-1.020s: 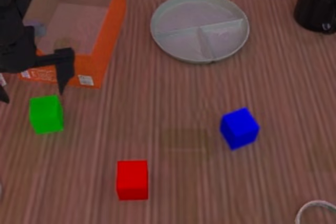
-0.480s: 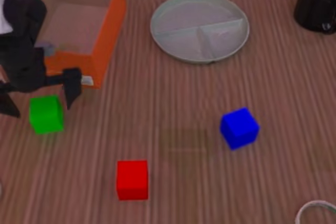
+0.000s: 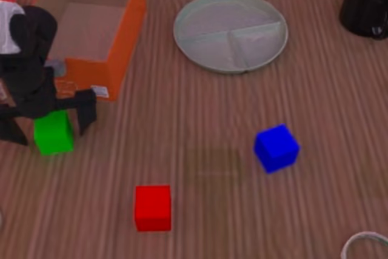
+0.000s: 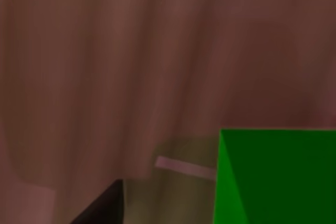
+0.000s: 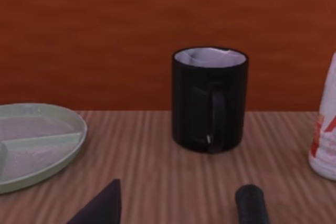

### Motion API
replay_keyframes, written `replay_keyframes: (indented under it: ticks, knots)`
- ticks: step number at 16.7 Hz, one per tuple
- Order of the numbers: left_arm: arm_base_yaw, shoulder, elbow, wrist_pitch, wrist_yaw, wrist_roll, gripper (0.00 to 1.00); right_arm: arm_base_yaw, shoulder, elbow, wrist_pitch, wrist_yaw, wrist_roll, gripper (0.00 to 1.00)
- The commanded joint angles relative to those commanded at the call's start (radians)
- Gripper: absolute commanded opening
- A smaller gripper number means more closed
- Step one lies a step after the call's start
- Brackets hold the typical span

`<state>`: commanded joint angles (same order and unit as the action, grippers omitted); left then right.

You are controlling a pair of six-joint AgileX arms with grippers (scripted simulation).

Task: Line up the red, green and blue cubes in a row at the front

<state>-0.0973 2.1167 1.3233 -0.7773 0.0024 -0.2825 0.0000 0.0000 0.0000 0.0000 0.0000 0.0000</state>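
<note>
The green cube [image 3: 54, 135] sits at the table's left, just in front of the orange box. My left gripper [image 3: 50, 121] hangs over it, open, with one dark finger [image 3: 86, 111] on each side of the cube. In the left wrist view the green cube [image 4: 278, 177] fills the corner close to one finger [image 4: 102, 209]. The red cube [image 3: 152, 208] lies near the front, left of centre. To the right of centre, turned slightly, is the blue cube [image 3: 276, 147]. My right gripper [image 5: 178, 208] is out of the top view and stands open and empty.
An open orange box [image 3: 124, 40] stands at the back left. At the back centre lies a divided pale plate [image 3: 230, 65], also the plate [image 5: 31, 145]. A black mug [image 3: 367, 1], the mug [image 5: 210, 98], is at the back right. A white container [image 5: 325, 129] stands beside it.
My left gripper has come forward and down from the orange box's front wall onto the green cube and now straddles it. The cubes have not moved.
</note>
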Motion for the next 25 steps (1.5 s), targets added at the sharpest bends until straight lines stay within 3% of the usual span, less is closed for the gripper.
replay_keyframes:
  ticks: [13,25]
  knots:
    - [0.0,0.0,0.0,0.0,0.0,0.0,0.02,0.0,0.0,0.0,0.0,0.0,0.0,1.0]
    - [0.002,-0.041,0.038,-0.053,-0.007,0.004,0.0,0.0,0.0,0.0,0.0,0.0,0.0,1.0]
